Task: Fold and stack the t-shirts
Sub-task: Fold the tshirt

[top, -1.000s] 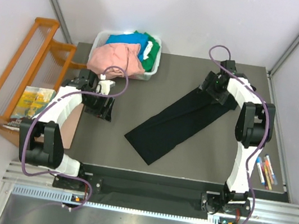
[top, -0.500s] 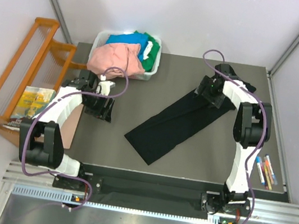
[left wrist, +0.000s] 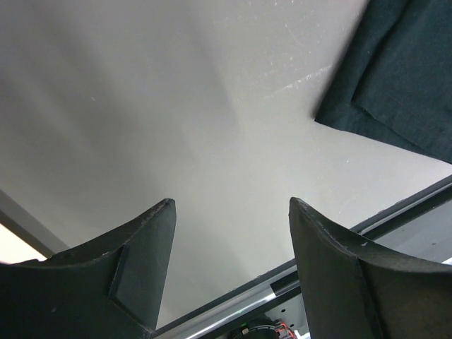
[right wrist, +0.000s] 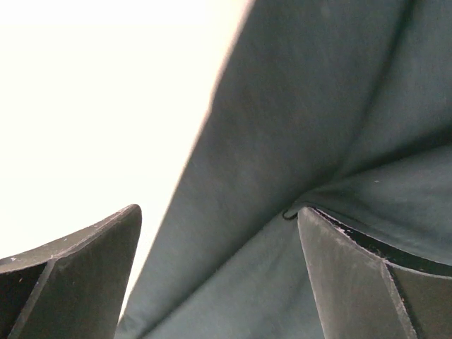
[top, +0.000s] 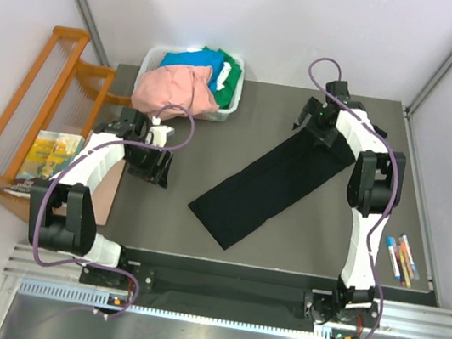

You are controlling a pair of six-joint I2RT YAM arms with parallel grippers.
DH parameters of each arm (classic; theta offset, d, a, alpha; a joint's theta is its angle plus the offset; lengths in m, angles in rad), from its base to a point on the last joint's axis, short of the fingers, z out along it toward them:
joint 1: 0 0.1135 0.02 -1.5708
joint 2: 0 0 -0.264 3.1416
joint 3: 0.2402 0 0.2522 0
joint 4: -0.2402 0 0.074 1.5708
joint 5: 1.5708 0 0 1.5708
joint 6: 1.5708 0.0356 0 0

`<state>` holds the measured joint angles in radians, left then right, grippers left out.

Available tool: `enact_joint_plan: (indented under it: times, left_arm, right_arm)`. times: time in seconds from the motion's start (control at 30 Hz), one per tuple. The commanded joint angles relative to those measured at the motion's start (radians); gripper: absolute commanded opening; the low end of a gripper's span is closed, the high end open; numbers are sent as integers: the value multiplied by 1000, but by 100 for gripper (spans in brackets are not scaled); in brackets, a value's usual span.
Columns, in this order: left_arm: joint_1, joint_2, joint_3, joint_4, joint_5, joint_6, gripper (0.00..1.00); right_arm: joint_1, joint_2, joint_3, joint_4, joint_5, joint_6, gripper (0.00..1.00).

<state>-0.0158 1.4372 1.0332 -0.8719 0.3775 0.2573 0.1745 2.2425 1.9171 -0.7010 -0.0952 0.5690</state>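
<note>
**Black shirt lies in a long strip; both grippers released**

The top view gives the whole layout. The black shirt [top: 271, 184] lies on the table [top: 344, 232], folded into a narrow strip. Its long axis runs diagonally, from the near end left of centre up to the far right. The right gripper [top: 312, 123] hangs over the far end. The left gripper [top: 153, 165] sits near the table's left edge, well apart from the strip. At the far left corner a bin [top: 151, 61] holds the pink shirt [top: 174, 91], blue shirt [top: 193, 63] and green shirt [top: 233, 72] in a heap.

The wrist views add what the top view cannot show, which is how the jaws stand. In the left wrist view the left gripper [left wrist: 231, 205] is spread wide with only bare table between its fingers, and a corner of the black shirt [left wrist: 402, 78] shows at the upper right. In the right wrist view the right gripper [right wrist: 219, 210] is also spread wide. The black shirt [right wrist: 296, 127] fills the space below it, with overlapping folded layers and an edge running diagonally. No cloth is pinched between the fingers. Whether the tips touch the fabric cannot be told.
</note>
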Motion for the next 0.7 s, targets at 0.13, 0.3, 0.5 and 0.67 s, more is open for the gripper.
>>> enact_joint_plan:
  times: [0.13,0.3,0.5,0.67]
  left_arm:
    - [2,-32,8,10,15,17,70]
    - [1,-26,19,8,24,16,70]
    - [2,-11,28,10,58,3,70]
    - [1,-9,36,7,64,2,70]
  right_arm:
    - [-6,89,125,-12,-1,6,92]
    - [-6,121,138,-3,-26,19,92]
    - [0,178,232,-21,-64,22,92]
    - [6,186,273,-51,-63,5,94]
